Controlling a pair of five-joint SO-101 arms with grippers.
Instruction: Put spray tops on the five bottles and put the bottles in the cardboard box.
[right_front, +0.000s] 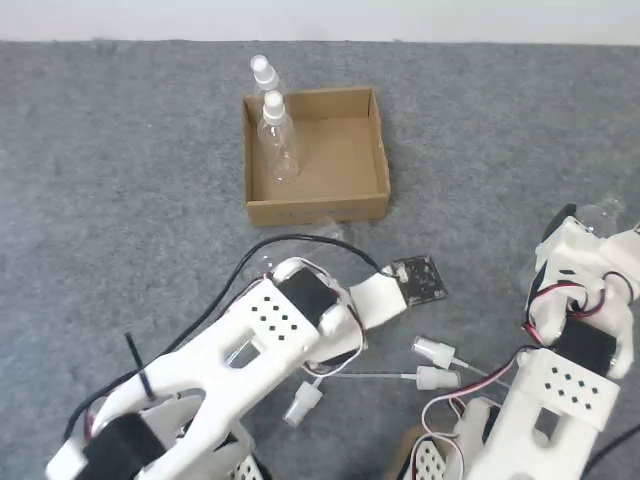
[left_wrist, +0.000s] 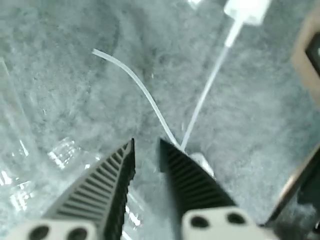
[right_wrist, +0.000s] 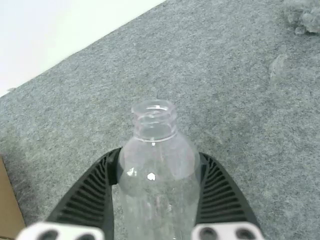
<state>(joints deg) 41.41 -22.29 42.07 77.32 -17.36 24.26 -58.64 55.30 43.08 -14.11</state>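
Right gripper (right_wrist: 156, 157) clamps the uncapped bottle (right_wrist: 154, 117) by its shoulders, well apart from the cardboard box (right_front: 381, 140). Left gripper (left_wrist: 146, 150), jaws narrowly parted, hovers over dip tubes (left_wrist: 140, 88), apparently empty. Recommend seizing a spray top (left_wrist: 246, 10) by its head, not tube.

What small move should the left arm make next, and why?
Probably ease the left gripper forward along the thin tube to the spray top and close on it. Its jaws stand slightly open with nothing between them, while the right gripper grips a bottle whose neck is bare, so that bottle seems to need a top.
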